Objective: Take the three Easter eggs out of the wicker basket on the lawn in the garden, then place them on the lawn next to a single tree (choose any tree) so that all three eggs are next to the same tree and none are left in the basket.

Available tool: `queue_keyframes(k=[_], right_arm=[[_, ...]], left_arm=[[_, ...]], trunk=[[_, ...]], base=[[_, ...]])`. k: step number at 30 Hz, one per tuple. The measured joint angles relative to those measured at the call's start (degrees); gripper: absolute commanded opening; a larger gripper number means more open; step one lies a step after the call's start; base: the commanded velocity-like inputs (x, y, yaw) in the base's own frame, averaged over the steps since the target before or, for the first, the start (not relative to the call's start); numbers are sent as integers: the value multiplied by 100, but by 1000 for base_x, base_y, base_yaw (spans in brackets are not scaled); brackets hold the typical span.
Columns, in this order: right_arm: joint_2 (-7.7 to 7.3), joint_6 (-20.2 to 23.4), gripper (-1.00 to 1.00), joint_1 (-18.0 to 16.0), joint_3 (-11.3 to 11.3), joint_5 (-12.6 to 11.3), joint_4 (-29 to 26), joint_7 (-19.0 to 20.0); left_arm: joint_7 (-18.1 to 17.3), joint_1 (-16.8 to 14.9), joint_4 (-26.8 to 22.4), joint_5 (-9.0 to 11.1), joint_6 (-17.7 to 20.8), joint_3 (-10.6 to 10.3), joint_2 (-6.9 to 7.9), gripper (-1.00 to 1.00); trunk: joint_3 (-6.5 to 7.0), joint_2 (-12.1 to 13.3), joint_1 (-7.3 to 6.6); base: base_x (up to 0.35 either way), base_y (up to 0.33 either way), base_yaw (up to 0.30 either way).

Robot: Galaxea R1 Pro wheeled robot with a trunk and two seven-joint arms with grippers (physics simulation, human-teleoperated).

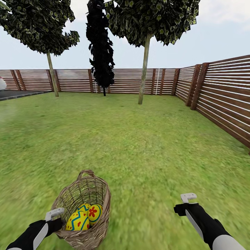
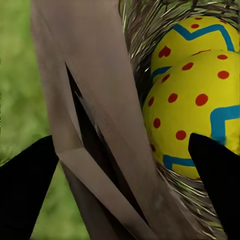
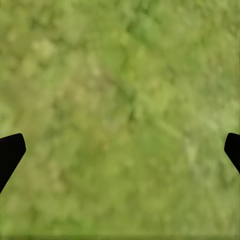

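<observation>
black forearms with white panels; each end effector (image 1: 55, 214) (image 1: 188, 198) has black fingers below a pale grey bracket.

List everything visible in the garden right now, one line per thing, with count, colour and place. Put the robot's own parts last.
Yellow painted Easter eggs: three visible, red dots or flower and blue zigzags, inside the basket.
Brown woven wicker basket: one, on the grass by the left gripper.
Green lawn: one, spreading to the fence.
Leafy trees with bare grey-brown trunks: two, far end of the lawn.
Dark columnar conifer: one, between those trees.
Brown slatted wooden fence: one, along the back and right side.
Left gripper: one, grey and black, open at the basket's rim.
Right gripper: one, open above bare grass.
</observation>
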Motion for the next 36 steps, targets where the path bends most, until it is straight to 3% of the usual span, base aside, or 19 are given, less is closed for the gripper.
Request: queue_keyframes(k=[5,12,36], right_arm=[[0,0,100,0,9,1,12,-8],[32,-17,100,0,10,1,48,-8],[86,-18,100,0,9,10,71,-16]], left_arm=[[14,-3,46,-9,-461,-6,-48,-100],[31,-7,46,-102,-480,0,-101,-100],[35,-8,10,-68,-508,-51,-129,-100]], trunk=[[1,0,0],[1,-1,-1],[1,-1,-1]], base=[[0,0,0],[0,0,0],[0,0,0]])
